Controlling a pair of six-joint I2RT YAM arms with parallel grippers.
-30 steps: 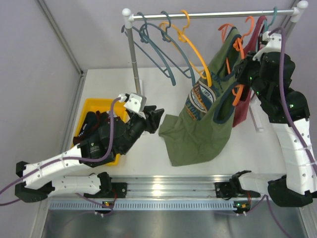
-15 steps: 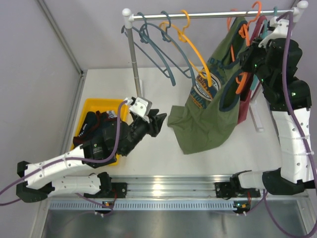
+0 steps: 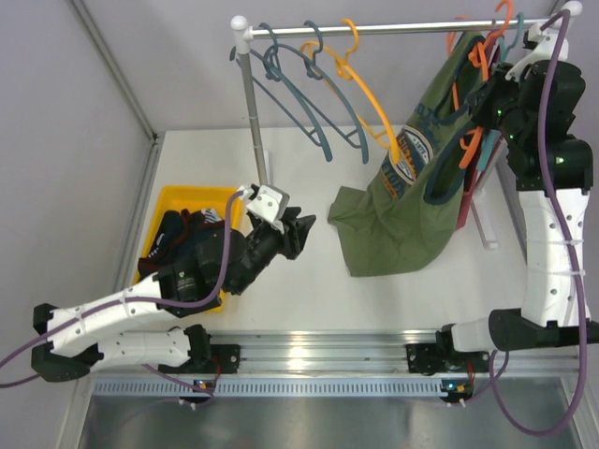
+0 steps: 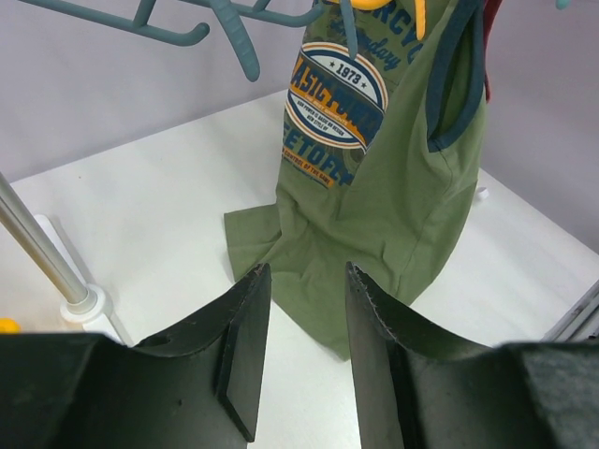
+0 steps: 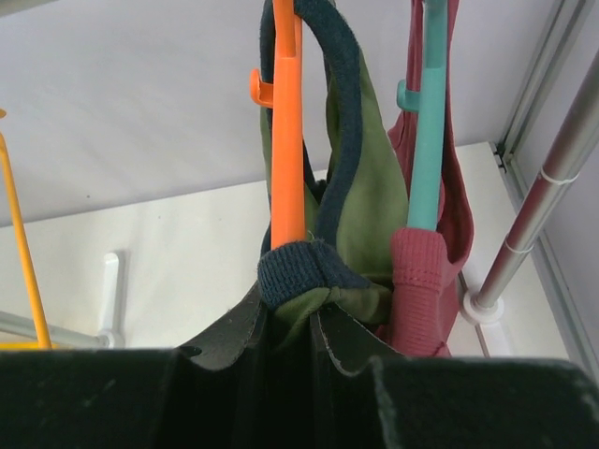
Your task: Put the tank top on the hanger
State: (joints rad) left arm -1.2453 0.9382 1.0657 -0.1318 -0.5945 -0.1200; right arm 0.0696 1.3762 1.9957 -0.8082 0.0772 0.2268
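Note:
The olive-green tank top (image 3: 402, 196) hangs on the orange hanger (image 3: 472, 147), with its hem trailing on the table. My right gripper (image 3: 489, 101) is high at the right end of the rail. In the right wrist view it (image 5: 285, 313) is shut on the navy-trimmed strap (image 5: 304, 273) together with the orange hanger (image 5: 286, 140). My left gripper (image 3: 301, 232) is open and empty, well above the table just left of the hem. The left wrist view shows its gripper (image 4: 307, 281) pointing at the tank top (image 4: 393, 187).
A rack rail (image 3: 393, 28) on a post (image 3: 255, 122) carries teal-grey hangers (image 3: 309, 94) and an amber hanger (image 3: 370, 98). A dark red top (image 5: 426, 271) on a teal hanger (image 5: 429, 112) hangs beside my right gripper. A yellow bin (image 3: 182, 198) holds dark clothes (image 3: 178, 238).
My right arm has raised the hanger and tank top up and to the right, toward the rail. The hem slid right across the table. My left gripper barely moved.

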